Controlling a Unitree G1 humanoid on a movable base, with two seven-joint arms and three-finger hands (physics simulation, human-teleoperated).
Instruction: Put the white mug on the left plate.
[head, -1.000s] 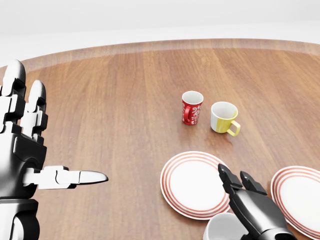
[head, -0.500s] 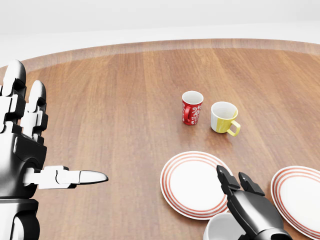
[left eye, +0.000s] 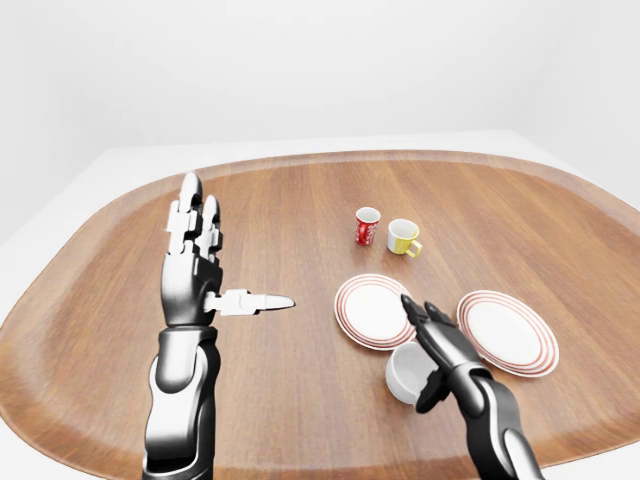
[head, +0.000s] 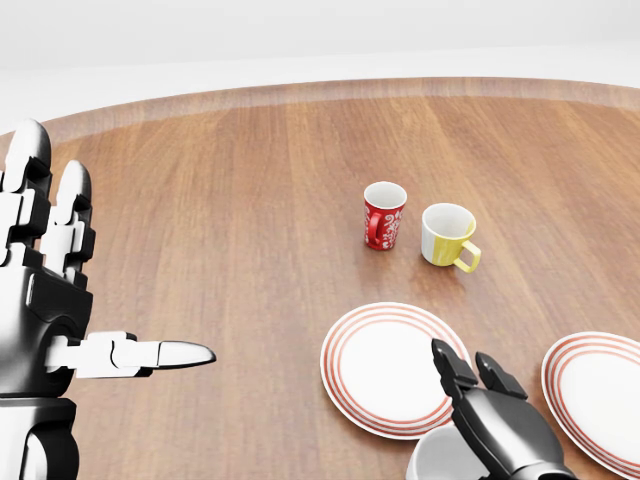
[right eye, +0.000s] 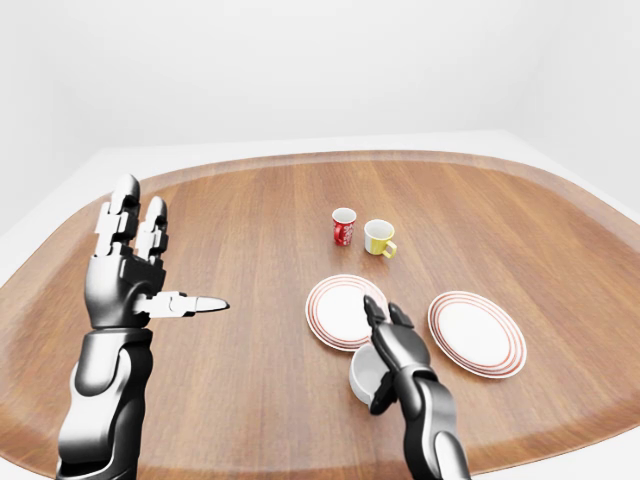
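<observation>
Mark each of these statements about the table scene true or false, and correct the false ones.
1. The white mug stands on the left plate. False: it sits on the wooden table, just below that plate in the left-eye view.
2. The right hand is at the white mug. True.
3. The left hand holds the red mug. False: it is open and raised, holding nothing.
4. The yellow mug stands right of the red mug. True.
5. Both plates are bare. True, including the right plate.
</observation>
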